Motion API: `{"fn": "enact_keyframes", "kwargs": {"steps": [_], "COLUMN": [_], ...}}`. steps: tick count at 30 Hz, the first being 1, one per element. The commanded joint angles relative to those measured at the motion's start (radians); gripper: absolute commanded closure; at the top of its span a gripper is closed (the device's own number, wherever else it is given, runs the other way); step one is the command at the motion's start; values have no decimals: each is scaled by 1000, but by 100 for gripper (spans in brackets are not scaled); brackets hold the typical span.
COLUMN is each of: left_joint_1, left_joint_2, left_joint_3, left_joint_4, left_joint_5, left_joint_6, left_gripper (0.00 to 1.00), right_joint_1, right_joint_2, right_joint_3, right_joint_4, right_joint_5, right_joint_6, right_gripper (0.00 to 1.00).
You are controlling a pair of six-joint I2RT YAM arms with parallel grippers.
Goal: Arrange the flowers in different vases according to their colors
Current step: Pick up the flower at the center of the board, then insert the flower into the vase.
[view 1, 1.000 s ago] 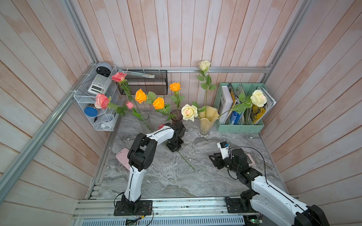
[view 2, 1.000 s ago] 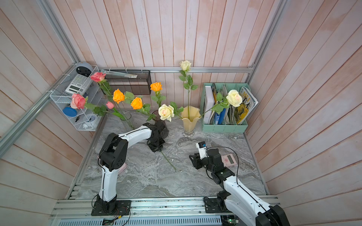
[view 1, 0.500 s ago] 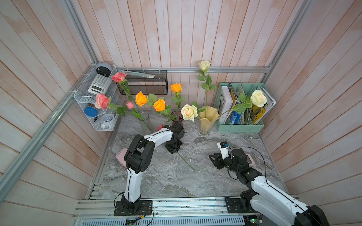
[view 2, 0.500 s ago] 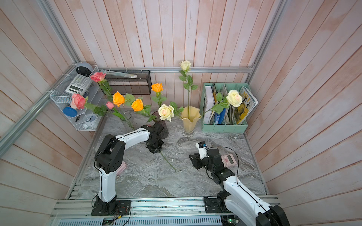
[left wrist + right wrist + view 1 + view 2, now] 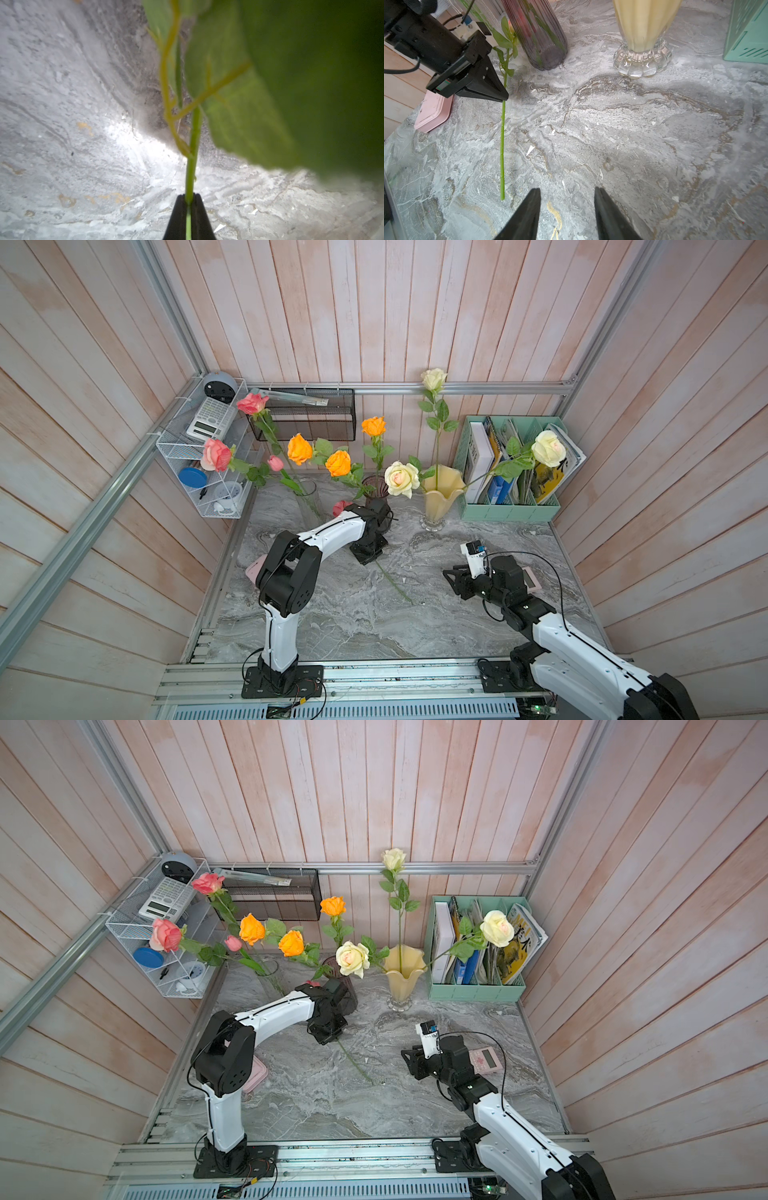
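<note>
In both top views the left fingers (image 5: 371,559) pinch the pink rose (image 5: 340,507) high on its stem, the bloom just beside the purple vase (image 5: 376,493). The print on the magazine (image 5: 521,940) is unreadable. Left wrist: the fingers are shut on the green stem (image 5: 192,145). Right wrist: the right fingers (image 5: 529,209) stand half apart and empty.

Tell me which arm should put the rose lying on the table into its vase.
Left. The left gripper is shut on the stem, near the clear vase holding pink roses. The right gripper is open, empty and farther off.

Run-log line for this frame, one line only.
left pincer: shut on pink rose stem | right pincer: open, empty | step: rose grasped, unplaced
</note>
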Motion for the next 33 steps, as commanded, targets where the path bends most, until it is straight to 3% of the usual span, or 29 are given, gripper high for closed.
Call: {"fn": "enact_keyframes", "kwargs": {"steps": [1, 15, 21, 27, 33], "left_joint_1": [-12, -82, -171, -329, -603], "left_joint_2": [-54, -253, -454, -694, -874], "left_joint_3": [-14, -176, -332, -420, -389], "left_joint_4": [-26, -4, 8, -89, -349], "left_joint_5": [-50, -136, -235, -417, -693], "left_joint_6": [6, -48, -140, -281, -499], "left_gripper": [100, 100, 100, 100, 100], "right_joint_1": [-3, -3, -3, -3, -3], "right_joint_2": [3, 2, 6, 17, 32], "right_joint_3": [4, 7, 7, 12, 20], "right_joint_4": [19, 12, 9, 1, 0], "right_joint_5": [4, 0, -2, -2, -5], "right_joint_6": [-9, -9, -8, -10, -12], "right_gripper": [52, 52, 52, 52, 52]}}
